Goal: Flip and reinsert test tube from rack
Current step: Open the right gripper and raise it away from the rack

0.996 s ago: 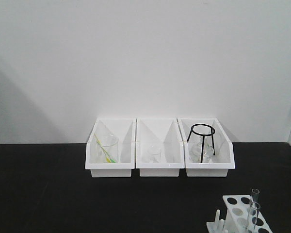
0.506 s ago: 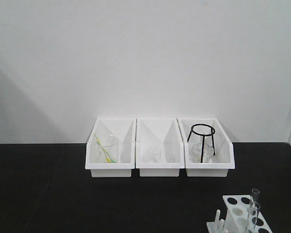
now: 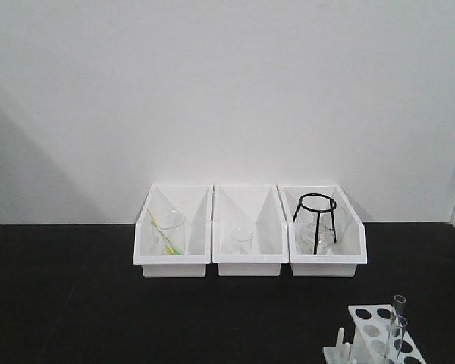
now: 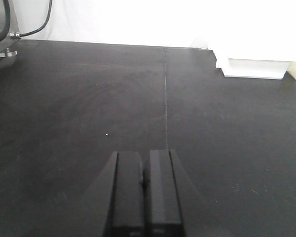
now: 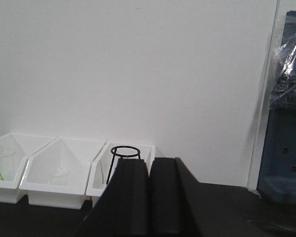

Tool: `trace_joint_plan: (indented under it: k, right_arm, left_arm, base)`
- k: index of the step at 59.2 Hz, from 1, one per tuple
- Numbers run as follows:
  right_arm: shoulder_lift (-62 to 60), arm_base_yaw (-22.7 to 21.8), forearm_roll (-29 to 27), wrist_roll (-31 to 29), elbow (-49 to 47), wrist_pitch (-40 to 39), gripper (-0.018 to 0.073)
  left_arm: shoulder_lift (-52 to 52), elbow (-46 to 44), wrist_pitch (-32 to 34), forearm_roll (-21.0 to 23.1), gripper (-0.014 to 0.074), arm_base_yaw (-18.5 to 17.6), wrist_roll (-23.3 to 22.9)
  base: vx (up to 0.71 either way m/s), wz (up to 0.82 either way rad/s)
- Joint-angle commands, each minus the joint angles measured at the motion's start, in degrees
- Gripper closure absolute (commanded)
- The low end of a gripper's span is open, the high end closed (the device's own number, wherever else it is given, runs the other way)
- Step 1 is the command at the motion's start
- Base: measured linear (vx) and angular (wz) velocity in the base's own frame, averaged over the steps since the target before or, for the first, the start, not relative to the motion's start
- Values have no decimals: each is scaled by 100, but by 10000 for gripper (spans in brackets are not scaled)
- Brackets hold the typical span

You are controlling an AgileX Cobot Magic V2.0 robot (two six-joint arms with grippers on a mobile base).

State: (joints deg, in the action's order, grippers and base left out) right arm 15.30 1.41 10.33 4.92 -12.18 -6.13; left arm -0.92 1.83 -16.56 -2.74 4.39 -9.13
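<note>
Two glass tubes, perforated white rack

The rack looked like smooth white plastic, and the tubes in it were clear glass. Behind the rack, three bins were glossy white plastic. The right one held a thin black wire stand. The table was matt black.
</note>
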Motion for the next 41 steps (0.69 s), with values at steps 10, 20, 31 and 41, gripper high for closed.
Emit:
trace_joint_plan:
  k: [10,20,31,41]
  right_arm:
    - [-668,-18,-244,-562,447,-358,573]
    - [-989,-18,-233,-550,868,-342,573]
    - [-1447,55,-239,-492,1377,-347,571]
    - [-1658,354,-191,-555,1400,178,571]
  left_arm:
    - [-64,-1,494,25,603,-41,1]
    - [-64,-1,494,25,603,-41,1]
    - [-64,-1,494,25,603,-41,1]
    - [-64,-1,494,25,603,-41,1]
  base:
    - [0,0]
    - [0,0]
    - [0,0]
    - [0,0]
